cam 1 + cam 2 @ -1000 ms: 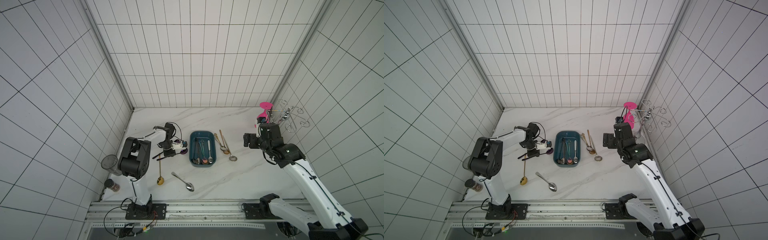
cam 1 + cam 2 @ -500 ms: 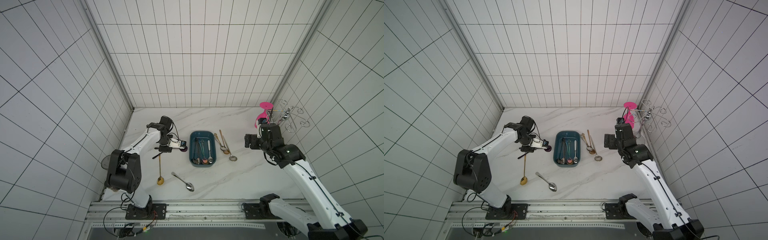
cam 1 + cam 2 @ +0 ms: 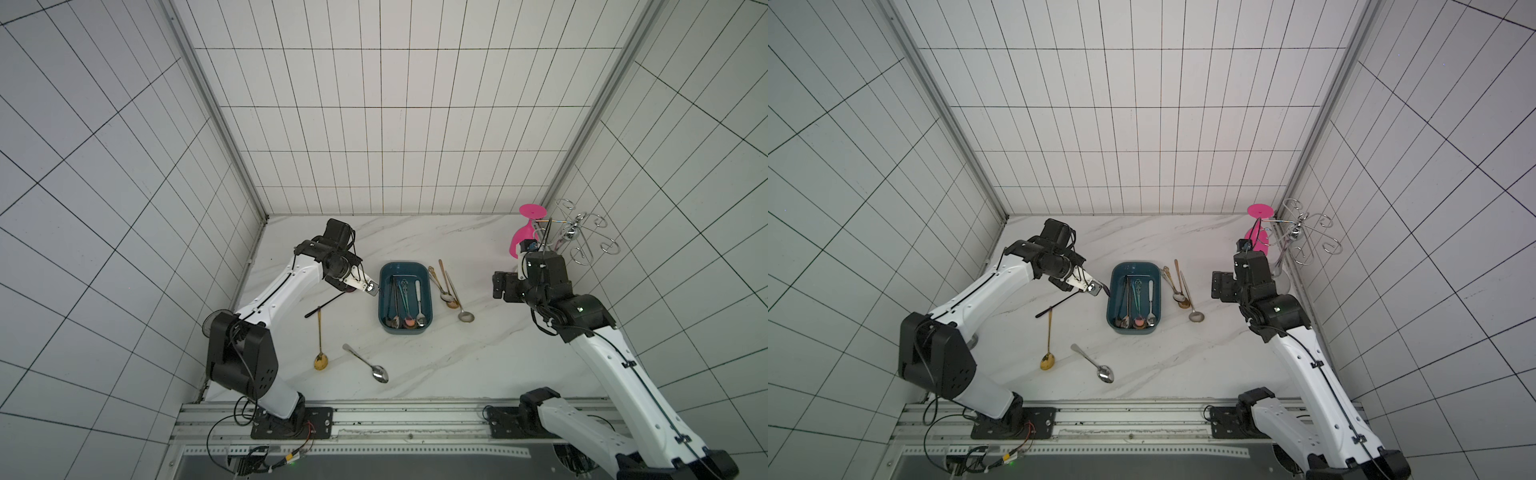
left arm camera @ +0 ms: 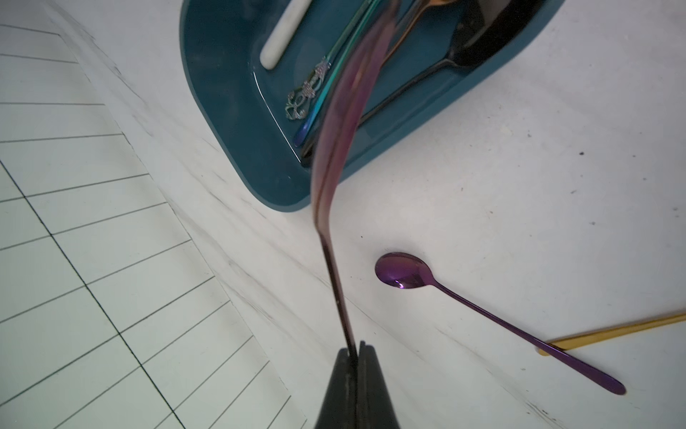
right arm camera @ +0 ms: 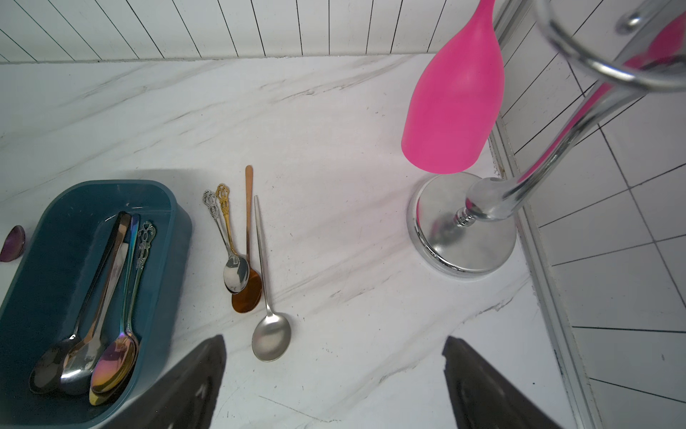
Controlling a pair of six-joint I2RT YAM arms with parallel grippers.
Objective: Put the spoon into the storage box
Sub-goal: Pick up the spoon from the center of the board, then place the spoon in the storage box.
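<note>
now — spoons [image 5: 113, 360] in storage box [image 3: 406, 330]; left end effector [image 4: 358, 349] tight on purple spoon [image 4: 341, 148], right end effector [image 5: 334, 340] agape

left gripper [image 4: 357, 347] pinched tight on held spoon [image 4: 334, 178] by its handle; purple, blurred, far end over storage box [image 4: 222, 93] rim. Several spoons inside box. loose purple spoon [image 4: 404, 275] flat on table [image 4: 519, 148], handle overlapping gold handle [image 4: 612, 330].

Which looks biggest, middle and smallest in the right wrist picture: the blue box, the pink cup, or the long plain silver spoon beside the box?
1. blue box
2. pink cup, cut off at the picture's edge and perhaps nearer the camera, so judged by looks only
3. silver spoon, long but thin
</note>
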